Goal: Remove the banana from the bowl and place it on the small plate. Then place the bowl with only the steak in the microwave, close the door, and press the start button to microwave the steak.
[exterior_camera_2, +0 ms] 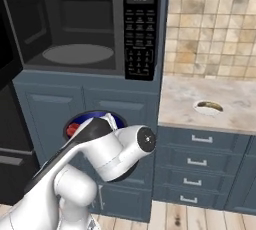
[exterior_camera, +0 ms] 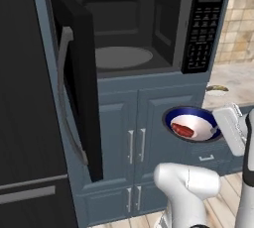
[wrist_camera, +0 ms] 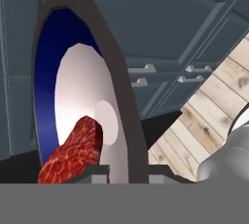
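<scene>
Claw (wrist_camera: 127,169) clenched on rim of bowl (exterior_camera: 193,123) holding steak (exterior_camera: 182,130), below microwave (exterior_camera: 144,28): lift level, clear the open door (exterior_camera: 79,88), set on turntable (exterior_camera: 121,57).

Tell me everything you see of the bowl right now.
The bowl is round, dark grey-brown at the rim and outside, blue inside with a white bottom, and looks glossy like ceramic. It hangs in the air in front of the cabinet doors, below the open microwave, tipped toward the left camera. The pincer grips its rim. Only the steak lies inside.
</scene>
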Robot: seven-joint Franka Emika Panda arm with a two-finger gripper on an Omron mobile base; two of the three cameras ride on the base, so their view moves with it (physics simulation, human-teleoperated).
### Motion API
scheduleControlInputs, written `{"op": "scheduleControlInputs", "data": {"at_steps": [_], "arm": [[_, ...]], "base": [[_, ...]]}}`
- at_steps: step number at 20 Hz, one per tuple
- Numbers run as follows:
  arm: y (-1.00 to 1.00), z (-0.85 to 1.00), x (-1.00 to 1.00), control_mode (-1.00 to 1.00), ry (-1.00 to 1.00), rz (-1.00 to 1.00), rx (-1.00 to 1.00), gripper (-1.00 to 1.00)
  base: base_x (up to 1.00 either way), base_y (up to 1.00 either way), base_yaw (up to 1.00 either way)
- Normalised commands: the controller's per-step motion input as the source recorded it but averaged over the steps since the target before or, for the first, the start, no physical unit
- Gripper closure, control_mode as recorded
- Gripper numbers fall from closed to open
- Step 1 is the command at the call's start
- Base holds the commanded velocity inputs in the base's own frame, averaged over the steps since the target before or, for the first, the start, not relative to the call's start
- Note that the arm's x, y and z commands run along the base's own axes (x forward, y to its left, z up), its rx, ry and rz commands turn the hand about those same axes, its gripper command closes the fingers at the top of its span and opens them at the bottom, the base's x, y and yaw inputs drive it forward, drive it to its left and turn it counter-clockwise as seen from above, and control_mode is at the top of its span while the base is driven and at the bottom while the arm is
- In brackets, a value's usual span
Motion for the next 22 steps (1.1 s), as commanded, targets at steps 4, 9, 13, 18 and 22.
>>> {"op": "scheduleControlInputs", "data": {"at_steps": [4, 9, 13, 18, 22], "arm": [[0.0, 0.0, 0.0, 1.0, 0.0, 0.0, 0.0, 1.0], [0.0, 0.0, 0.0, 1.0, 0.0, 0.0, 0.0, 1.0], [0.0, 0.0, 0.0, 1.0, 0.0, 0.0, 0.0, 1.0], [0.0, 0.0, 0.0, 1.0, 0.0, 0.0, 0.0, 1.0], [0.0, 0.0, 0.0, 1.0, 0.0, 0.0, 0.0, 1.0]], "base": [[0.09, 0.26, 0.0], [0.03, 0.09, 0.0], [0.4, 0.49, 0.0], [0.06, 0.03, 0.0], [0.11, 0.05, 0.0]]}}
